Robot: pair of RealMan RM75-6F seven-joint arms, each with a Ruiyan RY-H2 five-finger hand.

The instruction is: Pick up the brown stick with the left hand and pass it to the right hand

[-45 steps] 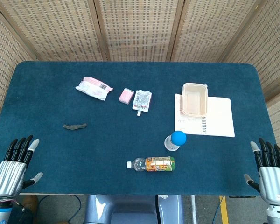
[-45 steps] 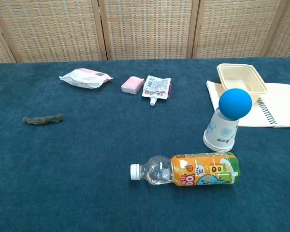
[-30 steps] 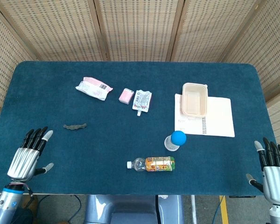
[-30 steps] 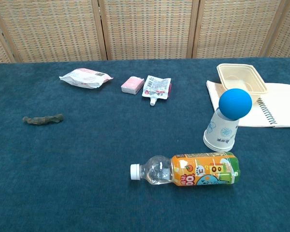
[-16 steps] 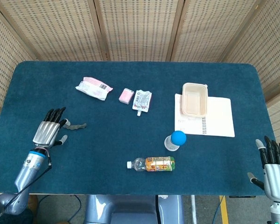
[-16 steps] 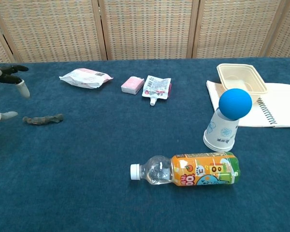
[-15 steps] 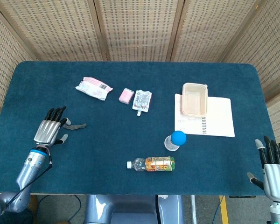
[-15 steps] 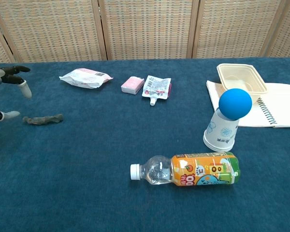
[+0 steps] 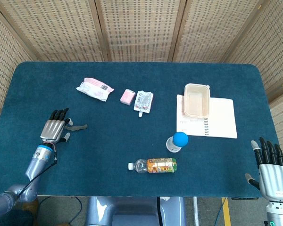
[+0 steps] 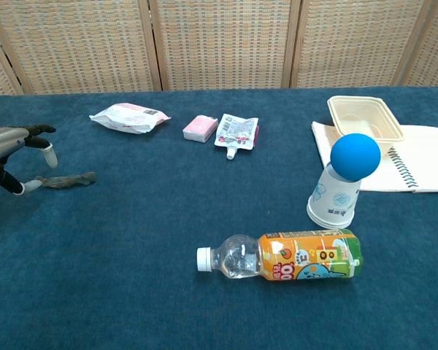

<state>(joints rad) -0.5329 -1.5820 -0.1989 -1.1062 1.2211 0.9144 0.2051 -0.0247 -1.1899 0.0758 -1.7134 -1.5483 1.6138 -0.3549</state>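
The brown stick (image 9: pixel 79 126) (image 10: pixel 67 179) is thin and knobbly and lies flat on the blue table at the left. My left hand (image 9: pixel 54 127) (image 10: pixel 14 157) hovers over the stick's left end with fingers spread; its thumb comes down by that end, and whether it touches is unclear. It holds nothing. My right hand (image 9: pixel 269 167) stays at the near right corner of the table, fingers straight and apart, empty, and shows only in the head view.
A white snack pack (image 9: pixel 95 89), a pink packet (image 9: pixel 127 96) and a foil pouch (image 9: pixel 143 101) lie at the back. A bottle (image 9: pixel 155 165) lies near the front. A paper cup with a blue ball (image 9: pixel 178 141), a notebook (image 9: pixel 221 120) and a plastic box (image 9: pixel 196 100) are on the right.
My left hand has advanced from the near left corner across the table to the stick's left end. My right hand has barely shifted.
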